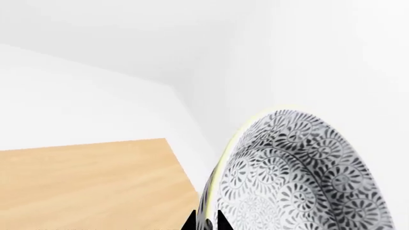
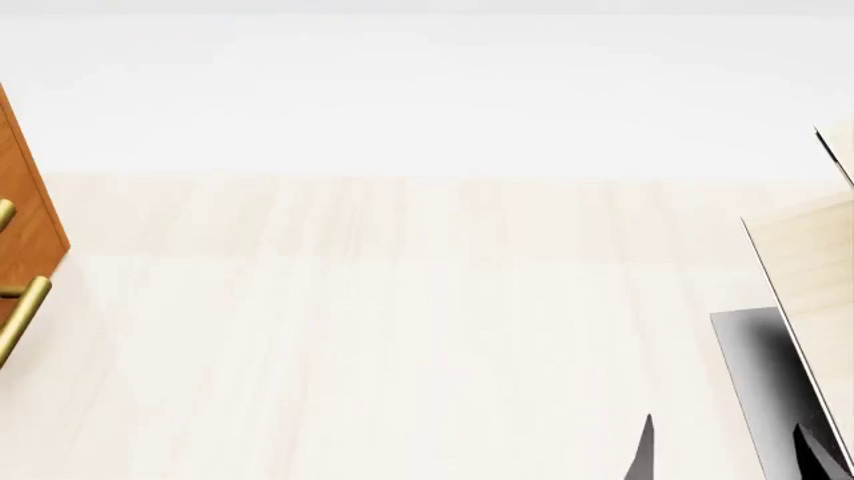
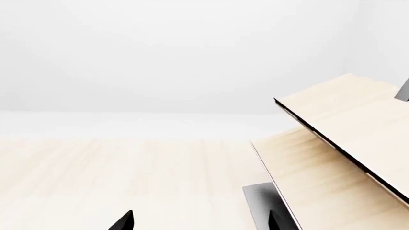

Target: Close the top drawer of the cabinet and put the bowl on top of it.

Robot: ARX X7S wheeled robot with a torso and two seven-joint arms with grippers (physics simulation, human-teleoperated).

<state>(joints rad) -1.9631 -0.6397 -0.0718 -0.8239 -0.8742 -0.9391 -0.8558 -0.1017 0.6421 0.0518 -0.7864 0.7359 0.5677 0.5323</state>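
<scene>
We've got the left gripper [image 1: 206, 224] pinching the bowl [image 1: 300, 177] by its rim; it looks rigid, slick, breakable.

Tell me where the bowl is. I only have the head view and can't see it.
Observer: The left wrist view shows the bowl, with the left gripper pinching its rim.
Operator: Is it on the cabinet yet?
Observer: It seems not. A tan wood top, probably the cabinet's, shows beside the bowl, which hangs from the gripper.
</scene>
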